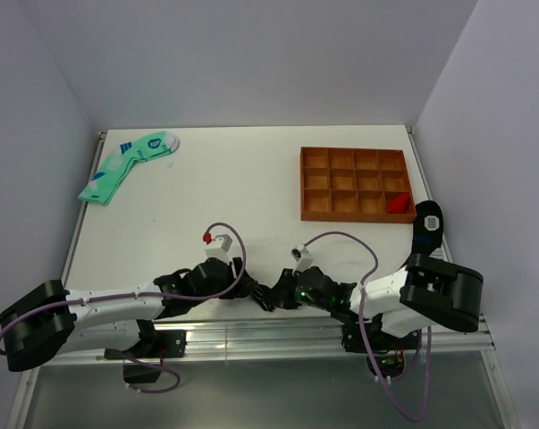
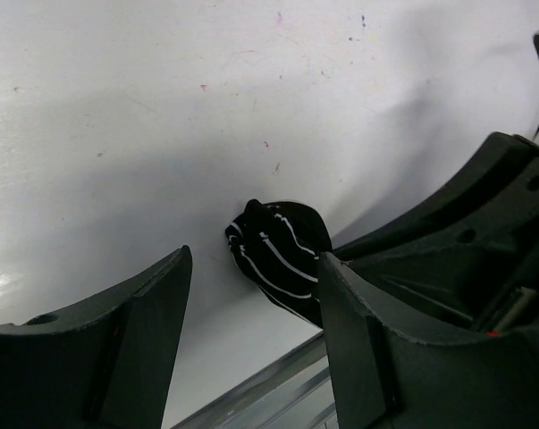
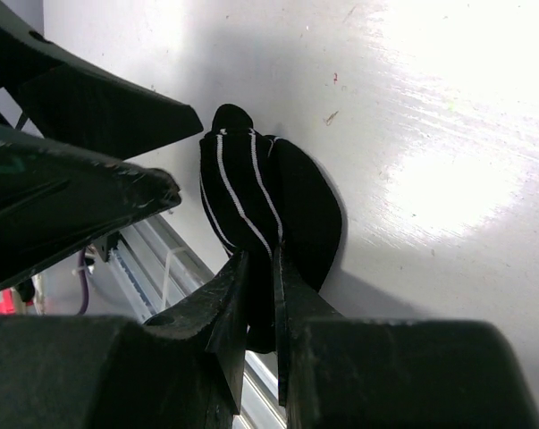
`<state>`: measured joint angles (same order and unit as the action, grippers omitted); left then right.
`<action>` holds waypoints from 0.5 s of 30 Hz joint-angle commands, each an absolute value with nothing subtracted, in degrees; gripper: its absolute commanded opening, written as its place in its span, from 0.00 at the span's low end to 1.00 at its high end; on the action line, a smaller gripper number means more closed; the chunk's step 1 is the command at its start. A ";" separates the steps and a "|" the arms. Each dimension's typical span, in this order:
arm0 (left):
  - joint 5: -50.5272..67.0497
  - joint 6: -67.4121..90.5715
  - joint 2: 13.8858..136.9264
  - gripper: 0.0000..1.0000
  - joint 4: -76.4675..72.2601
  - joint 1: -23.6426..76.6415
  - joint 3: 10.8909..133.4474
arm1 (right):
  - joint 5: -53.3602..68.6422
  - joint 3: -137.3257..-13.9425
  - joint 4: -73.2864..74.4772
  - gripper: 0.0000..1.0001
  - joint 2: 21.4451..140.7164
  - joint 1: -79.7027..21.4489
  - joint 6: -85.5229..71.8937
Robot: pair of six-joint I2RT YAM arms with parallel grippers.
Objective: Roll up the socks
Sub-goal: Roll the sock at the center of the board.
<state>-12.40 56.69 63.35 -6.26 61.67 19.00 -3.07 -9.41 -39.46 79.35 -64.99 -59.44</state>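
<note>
Bunched into a tight, rounded bundle, the black ankle socks (image 3: 251, 192) with thin white stripes lie at the white tabletop's (image 3: 430, 107) near edge, one end pinched by the right pincer (image 3: 262, 268).

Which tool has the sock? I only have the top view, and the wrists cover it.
Observer: The right tool is pinched shut on the black striped sock.
Operator: Left one?
Observer: The left tool is open, with the sock ahead in the gap. I can't tell whether a finger touches it.
Operator: Rolled?
Observer: It's bunched into a rounded lump, with white stripes curving across it. It sits at the near edge of the table, beside the rail.
</note>
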 commanded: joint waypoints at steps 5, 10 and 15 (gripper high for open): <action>-13.36 56.86 63.54 0.63 -9.23 62.58 19.34 | -5.98 -5.98 -24.26 0.13 83.14 -63.63 -58.27; -13.54 58.53 66.44 0.60 -9.75 63.19 19.77 | -6.15 -5.89 -24.17 0.10 83.49 -63.63 -58.97; -13.62 59.41 68.64 0.58 -10.99 63.72 20.30 | -6.15 -5.71 -24.26 0.09 83.76 -63.63 -59.68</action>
<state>-12.86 58.26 67.53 -8.84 63.05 18.68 -2.42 -9.26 -39.92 80.25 -64.45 -61.87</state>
